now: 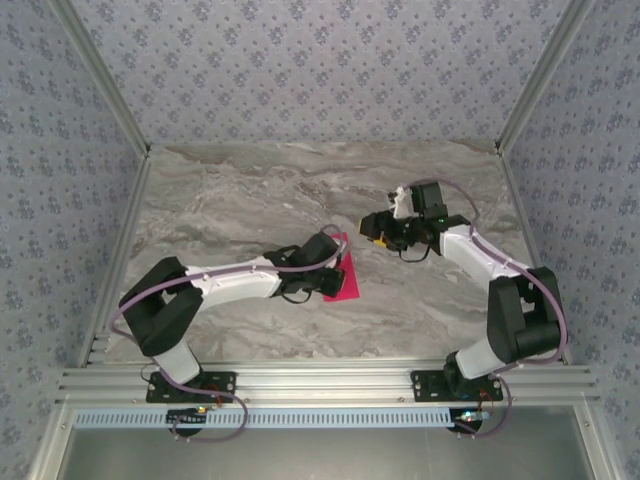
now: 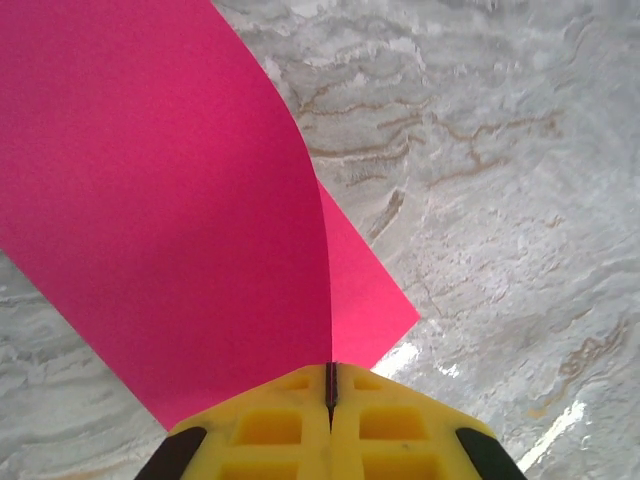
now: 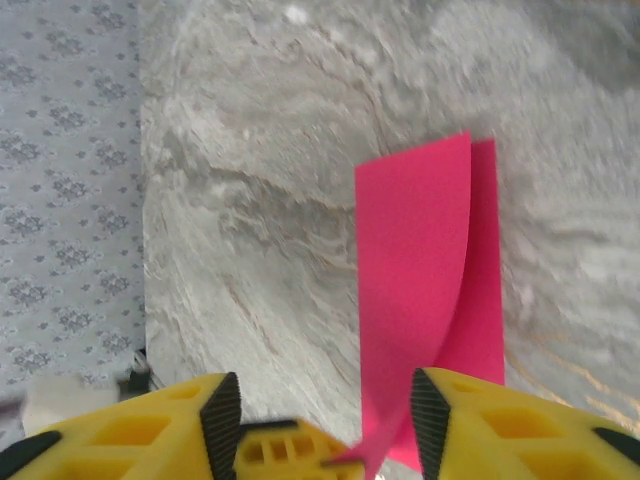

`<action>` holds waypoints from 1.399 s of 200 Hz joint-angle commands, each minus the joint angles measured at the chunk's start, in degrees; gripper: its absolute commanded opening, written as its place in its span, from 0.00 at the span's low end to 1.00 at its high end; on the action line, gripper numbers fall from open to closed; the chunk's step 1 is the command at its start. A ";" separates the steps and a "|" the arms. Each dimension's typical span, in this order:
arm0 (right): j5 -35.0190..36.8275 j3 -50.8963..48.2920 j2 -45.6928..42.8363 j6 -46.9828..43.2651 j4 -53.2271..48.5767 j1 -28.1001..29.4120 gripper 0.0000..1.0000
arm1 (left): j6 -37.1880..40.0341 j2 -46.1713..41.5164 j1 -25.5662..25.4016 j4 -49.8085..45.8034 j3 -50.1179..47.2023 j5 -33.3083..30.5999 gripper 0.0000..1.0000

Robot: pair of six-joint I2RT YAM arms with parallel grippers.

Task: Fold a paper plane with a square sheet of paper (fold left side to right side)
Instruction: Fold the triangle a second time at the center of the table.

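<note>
Grey-veined marble covers the table (image 1: 250,190), walled on three sides by blue-grey patterned wallpaper (image 1: 300,70), with aluminium rails (image 1: 330,380) along the bottom of the top view.

Two arms work here, each with one yellow-fingered gripper, and there is one pink sheet. In the left wrist view the left gripper (image 2: 330,385) sits at the bottom centre of the frame, its fingers (image 2: 270,430) pressed together on an edge of the sheet (image 2: 160,200). From that pinch the paper rises and curls toward the upper left, while a flat corner lies on the marble just right of centre. In the top view this gripper (image 1: 322,266) is at the centre of the frame, over the sheet (image 1: 345,282).

At the bottom of the right wrist view the right gripper (image 3: 325,420) has its jaws spread, with a clear gap between the dark pads (image 3: 222,420). The sheet (image 3: 415,260) stands right of centre, one curled layer in front of a flat one, its lower end dipping into that gap; whether it touches a finger I cannot tell. In the top view this gripper (image 1: 375,228) is up and right of the sheet.
</note>
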 commanded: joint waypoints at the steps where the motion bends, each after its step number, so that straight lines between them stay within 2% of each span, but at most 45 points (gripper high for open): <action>1: 0.99 -4.87 -0.62 -0.21 -1.69 1.30 0.41 | -2.54 -1.83 2.95 7.11 -2.27 11.54 0.04; 32: 3.87 -9.39 0.29 1.77 0.53 5.22 0.24 | -1.33 -1.63 6.45 6.94 -3.16 17.15 0.04; 60: 6.54 -9.16 3.20 1.50 -0.57 8.62 0.17 | 1.44 -1.41 8.66 2.98 -2.34 19.36 0.05; 107: 11.01 -6.84 8.34 0.40 -5.05 12.05 0.14 | 7.08 0.60 10.71 -4.37 0.36 20.68 0.06; 158: 13.49 -5.58 10.49 -1.39 -9.17 13.17 0.13 | 9.17 2.50 12.37 -4.84 0.89 20.91 0.08; 280: 15.25 -5.21 11.27 -2.73 -11.64 13.82 0.13 | 12.86 7.54 14.19 -8.10 5.55 20.66 0.08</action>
